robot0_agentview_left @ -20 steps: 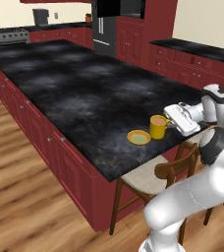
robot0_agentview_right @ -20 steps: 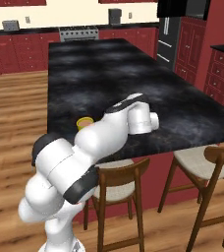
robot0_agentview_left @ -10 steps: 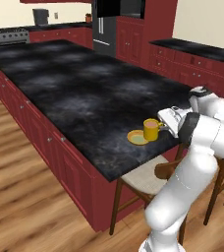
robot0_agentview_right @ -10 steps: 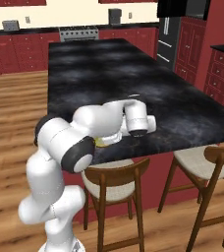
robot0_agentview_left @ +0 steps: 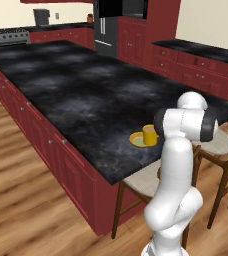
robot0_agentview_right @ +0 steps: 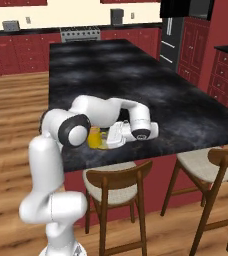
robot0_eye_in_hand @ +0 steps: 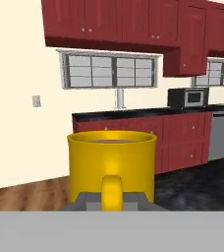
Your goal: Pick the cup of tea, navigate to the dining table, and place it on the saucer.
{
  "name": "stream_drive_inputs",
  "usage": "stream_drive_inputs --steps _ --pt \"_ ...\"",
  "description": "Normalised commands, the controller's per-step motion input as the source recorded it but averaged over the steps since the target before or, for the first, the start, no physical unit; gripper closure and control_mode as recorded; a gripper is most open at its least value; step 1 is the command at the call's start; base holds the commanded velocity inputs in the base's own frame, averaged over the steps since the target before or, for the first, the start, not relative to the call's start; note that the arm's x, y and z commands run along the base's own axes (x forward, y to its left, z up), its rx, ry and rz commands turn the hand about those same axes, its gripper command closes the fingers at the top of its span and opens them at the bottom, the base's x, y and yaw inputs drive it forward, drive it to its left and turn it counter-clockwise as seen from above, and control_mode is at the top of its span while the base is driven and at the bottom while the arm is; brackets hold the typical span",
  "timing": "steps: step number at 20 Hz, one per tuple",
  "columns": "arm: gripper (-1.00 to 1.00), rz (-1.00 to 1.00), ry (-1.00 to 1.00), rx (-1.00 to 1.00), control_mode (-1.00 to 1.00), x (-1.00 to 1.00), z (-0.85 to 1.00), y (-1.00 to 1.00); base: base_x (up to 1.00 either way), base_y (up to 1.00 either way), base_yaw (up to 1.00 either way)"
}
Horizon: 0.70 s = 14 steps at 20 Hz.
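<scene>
A simulated kitchen with pale cream walls, dark red cabinets and a warm wooden plank floor. At its centre stands the dining table point(robot0_agentview_left: 76, 95), a long island with a glossy black marbled top on a dark red cabinet base.

Near the table's front edge lies the saucer point(robot0_agentview_left: 137, 139), a small flat yellow plate. The cup of tea point(robot0_agentview_left: 149, 134), a small yellow mug, is upright over the saucer's right part; whether it touches the plate cannot be told. In the hand view the cup point(robot0_eye_in_hand: 112, 165) is close up, brownish liquid just visible at its rim, its handle facing the camera.

The gripper point(robot0_eye_in_hand: 112, 201) is clenched on that handle, the arm reaching in low from the table's front edge.

Two wooden stools with pale seats point(robot0_agentview_right: 110, 187) are tucked under the table's front edge. Beyond the table's far end are a steel stove point(robot0_agentview_right: 79, 34) and a black refrigerator point(robot0_agentview_left: 108, 27). Behind the cup, a wall counter carries a microwave point(robot0_eye_in_hand: 188, 97) to the right of a wide window point(robot0_eye_in_hand: 109, 71).
</scene>
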Motion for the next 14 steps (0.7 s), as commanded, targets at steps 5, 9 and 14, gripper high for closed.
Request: stream_drive_inputs --steps 5,9,14 --pt "1.0 0.0 0.09 0.0 -1.0 0.29 -0.25 0.0 0.0 0.0 0.0" --pt "1.0 0.0 0.11 0.0 -1.0 0.38 -0.16 0.09 0.0 0.0 0.0" --pt "1.0 -0.02 0.08 0.0 -1.0 0.38 -0.14 0.21 0.0 0.0 0.0"
